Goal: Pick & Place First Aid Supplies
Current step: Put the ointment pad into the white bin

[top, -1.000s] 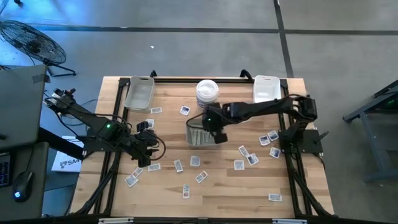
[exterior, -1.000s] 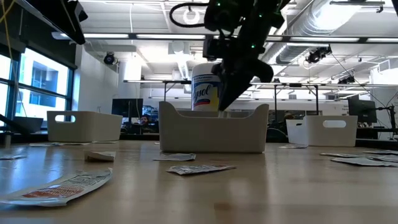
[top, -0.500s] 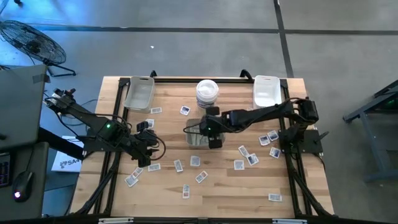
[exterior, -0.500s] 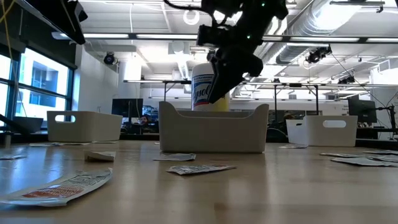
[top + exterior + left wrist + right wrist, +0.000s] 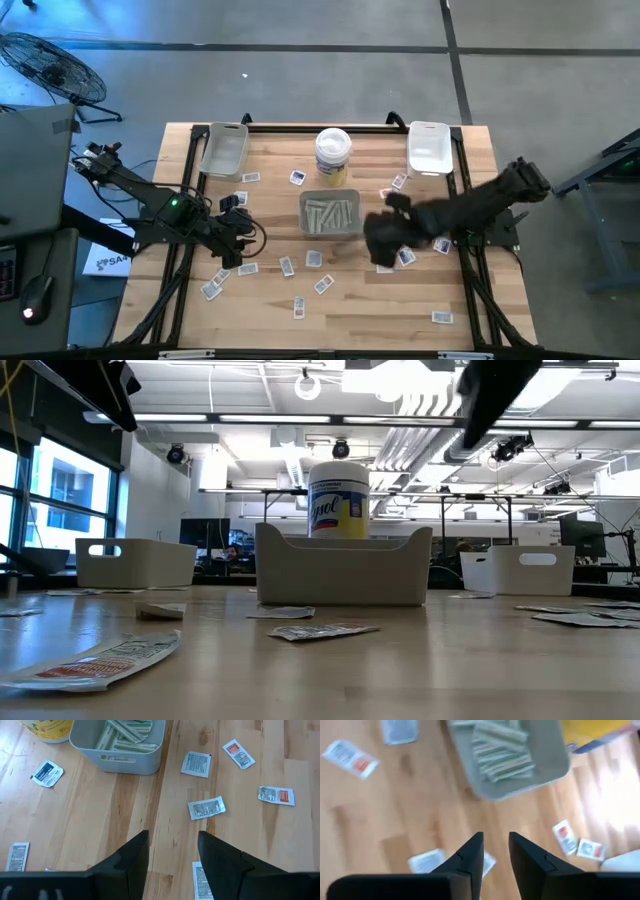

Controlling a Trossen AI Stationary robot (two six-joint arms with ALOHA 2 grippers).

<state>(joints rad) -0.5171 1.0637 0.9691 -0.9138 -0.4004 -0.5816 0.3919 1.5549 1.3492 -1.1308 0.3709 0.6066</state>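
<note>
On the left edge of the pale wooden table (image 5: pixel 350 310), a light grey rectangular plastic tray (image 5: pixel 224 150) sits at the far corner. Nearer the front, the left arm's tool (image 5: pixel 236 262) hovers high over the wood with its two dark fingers (image 5: pixel 131 857) spread and nothing between them. Small flat white paper packets (image 5: pixel 248 268) with dark, blue or red print lie scattered just beside it, and in the left wrist view more of them (image 5: pixel 206 807) rest flat on the boards, apart from one another.

At the middle of the table stands a grey open-topped plastic bin (image 5: pixel 330 214) holding long narrow pale strip packets (image 5: pixel 328 216) piled side by side; the same strips (image 5: pixel 126 732) show inside it from the left wrist. Just behind the bin, a tall white round tub with a yellow label (image 5: pixel 333 153) stands upright, rising above the bin's wall (image 5: pixel 345 565) in the low view.

To the right of the bin, the right arm's tool (image 5: pixel 383 244) hangs above the table, its fingers (image 5: pixel 470 855) parted by a narrow gap and empty. More small square packets (image 5: pixel 433 220) lie beneath and beyond that arm, with one (image 5: pixel 441 317) alone near the front right corner. A white rectangular tray (image 5: pixel 429 146) occupies the far right corner.
</note>
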